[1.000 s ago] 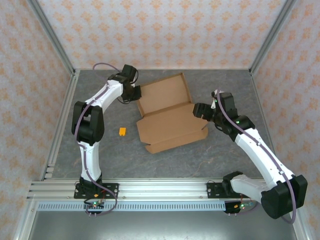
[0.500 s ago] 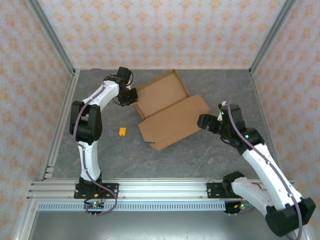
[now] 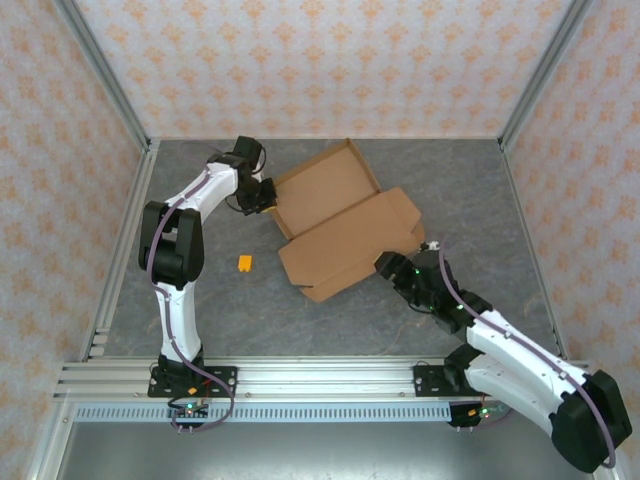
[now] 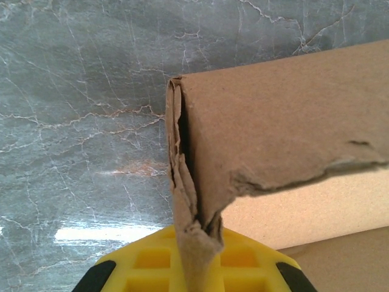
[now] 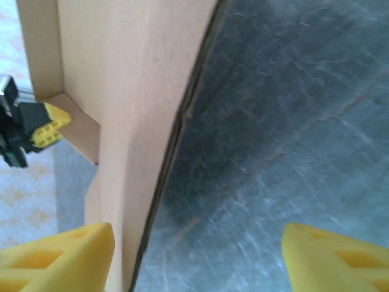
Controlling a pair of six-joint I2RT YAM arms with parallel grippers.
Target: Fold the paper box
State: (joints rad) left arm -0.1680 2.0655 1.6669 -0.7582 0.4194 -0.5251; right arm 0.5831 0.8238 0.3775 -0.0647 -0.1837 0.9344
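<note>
On the left, the left gripper (image 3: 262, 193) is clamped shut on the box (image 3: 345, 225), pinching a crumpled corner of its wall. From the left wrist, the cardboard runs up and away from between the fingers, torn and creased where it is held. Toward our base from that gripper, well apart from it, a small orange piece (image 3: 245, 263) lies on the surface (image 3: 480, 200); it is not touching the box.

The box stretches from the left gripper across to the right gripper (image 3: 384, 264). The half beside the left gripper already looks like a shallow tray with low walls standing. The half toward the right gripper is a broad panel lying opened out. Whether its own side flaps are tucked we cannot quite tell from above.

On the right, the right gripper is spread wide and holds nothing. From its wrist, the panel's edge sits just ahead of it, close to one of its fingers (image 5: 61, 252), with bare surface in front of the other.

We judge the task roughly midway: the tray walls seem formed and one corner is anchored. What is left, as we read it, is taking hold of the open panel, swinging it over the tray and tucking it closed.
</note>
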